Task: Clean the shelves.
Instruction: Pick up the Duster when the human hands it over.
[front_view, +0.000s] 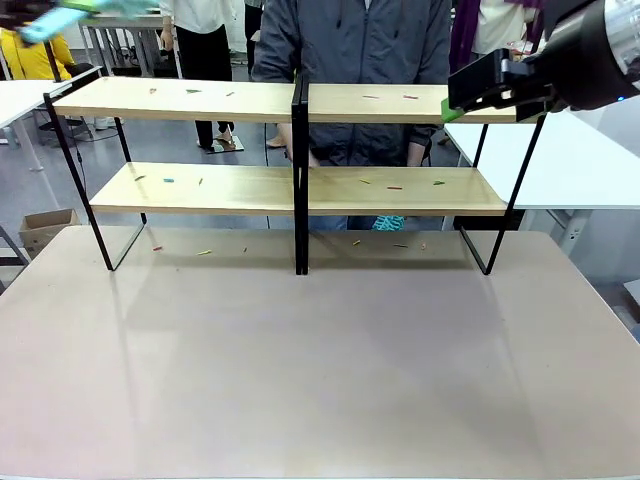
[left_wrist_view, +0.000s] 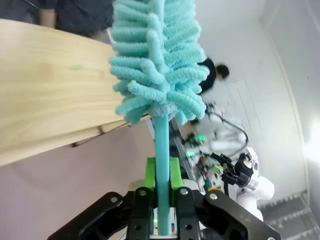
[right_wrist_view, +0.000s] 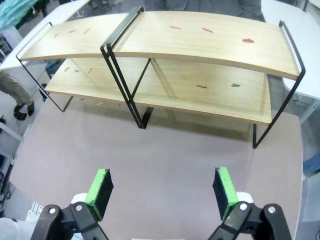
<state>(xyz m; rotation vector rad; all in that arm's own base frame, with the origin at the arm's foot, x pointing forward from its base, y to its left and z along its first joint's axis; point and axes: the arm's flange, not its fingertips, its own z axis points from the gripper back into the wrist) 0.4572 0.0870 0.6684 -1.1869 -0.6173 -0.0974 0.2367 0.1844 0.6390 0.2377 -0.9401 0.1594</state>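
Beige tabletop (front_view: 320, 380) bears the shelves (front_view: 230, 100) (littered); left gripper (left_wrist_view: 162, 175) clamps teal duster (left_wrist_view: 157, 65).

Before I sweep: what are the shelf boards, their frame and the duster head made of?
Shelf boards: light wood or wood-look laminate, matte, faint grain. Frame: thin black metal, probably painted, slim bent rods. Duster head: soft teal chenille-like fibre, fuzzy strands.

There are two sets of shelves (front_view: 200, 100) with two wooden boards each, one teal duster (left_wrist_view: 157, 75), and two claws, the left claw (left_wrist_view: 161, 172) and the right claw (right_wrist_view: 162, 192). Small coloured scraps (right_wrist_view: 207, 30) number six on the top boards, six on the lower boards and about six on the desk (front_view: 320, 380). One person (front_view: 360, 50) stands behind the shelves.
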